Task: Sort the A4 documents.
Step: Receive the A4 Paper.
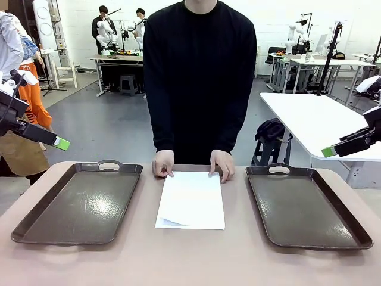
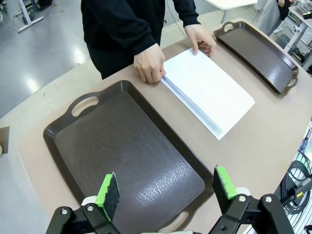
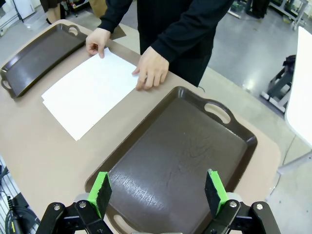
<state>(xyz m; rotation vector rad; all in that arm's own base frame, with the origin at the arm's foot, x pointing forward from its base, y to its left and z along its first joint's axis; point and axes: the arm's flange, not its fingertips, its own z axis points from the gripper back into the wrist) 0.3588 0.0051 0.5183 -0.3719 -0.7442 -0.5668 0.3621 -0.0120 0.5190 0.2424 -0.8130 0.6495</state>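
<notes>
Left wrist view: the left gripper (image 2: 165, 190) hangs above the near end of the left tray (image 2: 122, 146), its green-padded fingers spread wide with nothing between them. In the right wrist view the right gripper (image 3: 158, 192) hangs the same way over the near end of the right tray (image 3: 180, 151), fingers wide apart and empty.

The table (image 1: 190, 259) carries two dark brown trays, one on each side, each with a handle cut-out at its near and far ends. Between them, in the middle of the table and touching neither tray, lie the A4 documents (image 1: 191, 199). They form one thin stack of plain white, blank sheets. It is squared up except at the near left corner, where a lower sheet peeks out. Several sheet edges show along its side, but too fine to count.

The stack's long axis runs near to far, parallel to the trays' long sides, with a short edge facing the robot. At the far short edge, a person in black (image 1: 199, 71) rests two hands on it, the left-side hand (image 1: 162, 162) and the right-side hand (image 1: 221, 164), one at each far corner.
</notes>
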